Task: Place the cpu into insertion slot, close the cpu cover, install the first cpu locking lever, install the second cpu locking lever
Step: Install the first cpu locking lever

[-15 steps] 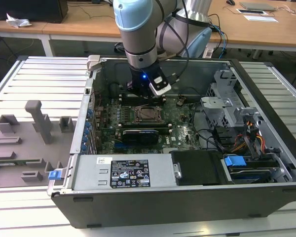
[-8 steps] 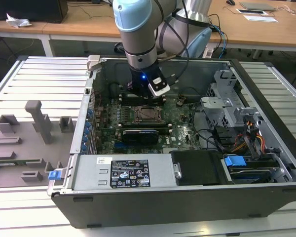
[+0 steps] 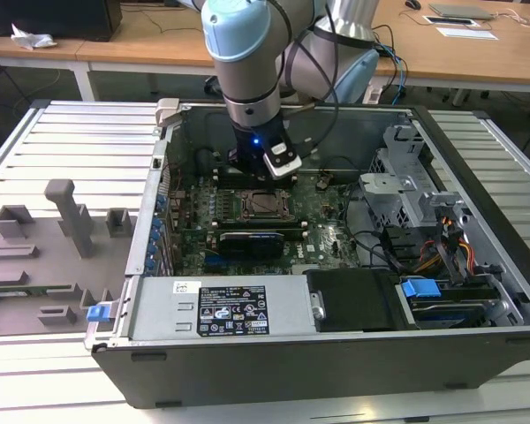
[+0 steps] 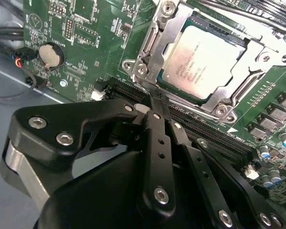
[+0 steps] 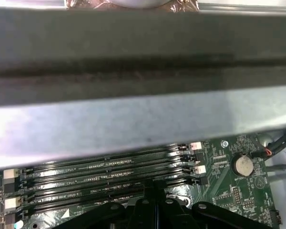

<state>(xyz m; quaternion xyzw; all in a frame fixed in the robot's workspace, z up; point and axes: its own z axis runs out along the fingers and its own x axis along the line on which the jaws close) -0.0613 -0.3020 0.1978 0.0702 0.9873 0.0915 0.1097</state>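
Note:
The cpu (image 4: pixel 204 56), with its pale silver top, lies flat in the insertion slot (image 3: pixel 263 204) on the green motherboard. The cpu cover (image 4: pixel 152 45), a silver metal frame, is down around the chip. My gripper (image 4: pixel 154 101) hangs just beside the socket's edge, between it and the memory slots. Its black fingers (image 4: pixel 158 138) meet at the tips, shut, with nothing visible between them. In the exterior view the gripper (image 3: pixel 261 177) is low over the board, right behind the socket. In the first wrist view its fingertips (image 5: pixel 152 188) sit at the memory slots.
Long black memory slots (image 5: pixel 109 167) run next to the socket. A coin battery (image 4: pixel 51 55) sits further along the board. A black expansion card (image 3: pixel 263 240), the power supply (image 3: pixel 221 309), drive cables (image 3: pixel 450 243) and the grey case wall (image 5: pixel 133 119) close in around it.

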